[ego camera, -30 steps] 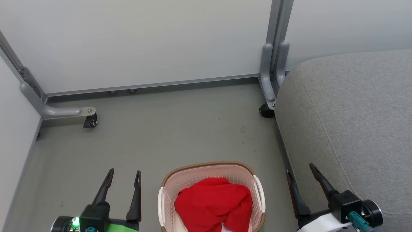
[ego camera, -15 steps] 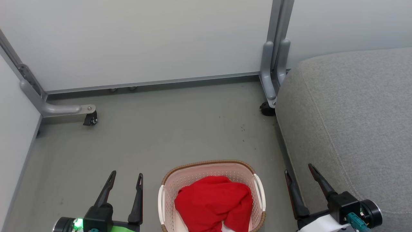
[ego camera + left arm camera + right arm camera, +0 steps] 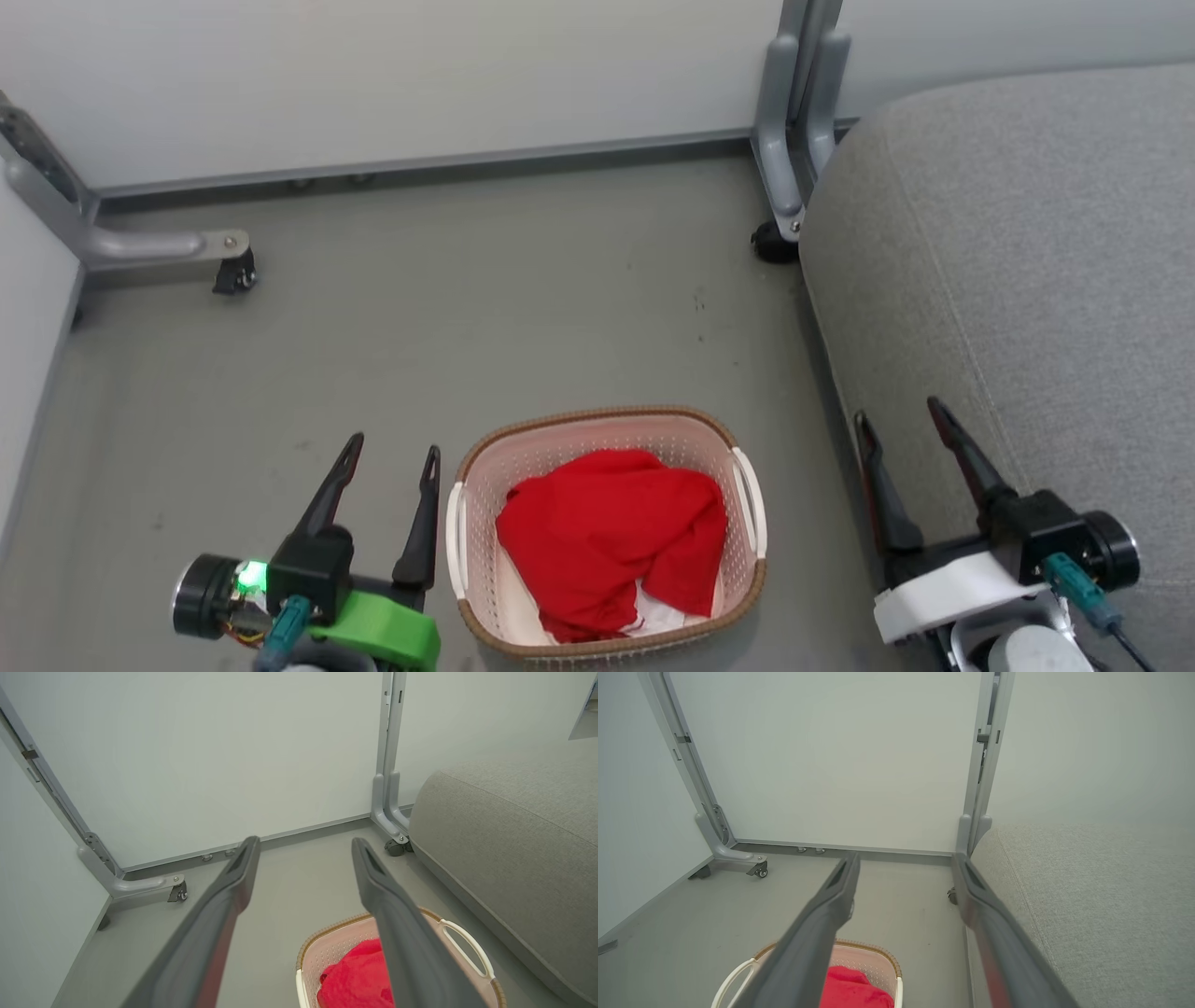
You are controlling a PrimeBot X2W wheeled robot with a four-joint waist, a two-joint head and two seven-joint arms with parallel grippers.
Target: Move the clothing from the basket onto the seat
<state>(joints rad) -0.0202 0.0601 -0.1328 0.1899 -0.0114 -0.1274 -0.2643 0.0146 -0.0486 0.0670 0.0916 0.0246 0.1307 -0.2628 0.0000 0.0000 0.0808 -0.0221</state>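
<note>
I am holding my left tool (image 3: 393,444) with its fingers spread, gripping nothing, at nine o'clock of the basket (image 3: 597,415). My right tool (image 3: 896,409) is gaping empty too, at three o'clock of it, beside the seat (image 3: 1027,233). The red clothing (image 3: 611,537) is lying bunched inside the basket on the floor (image 3: 467,308).

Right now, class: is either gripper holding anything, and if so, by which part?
Nothing is held. The left gripper and right gripper are both open and empty, on either side of the basket; the clothing lies inside it.
</note>
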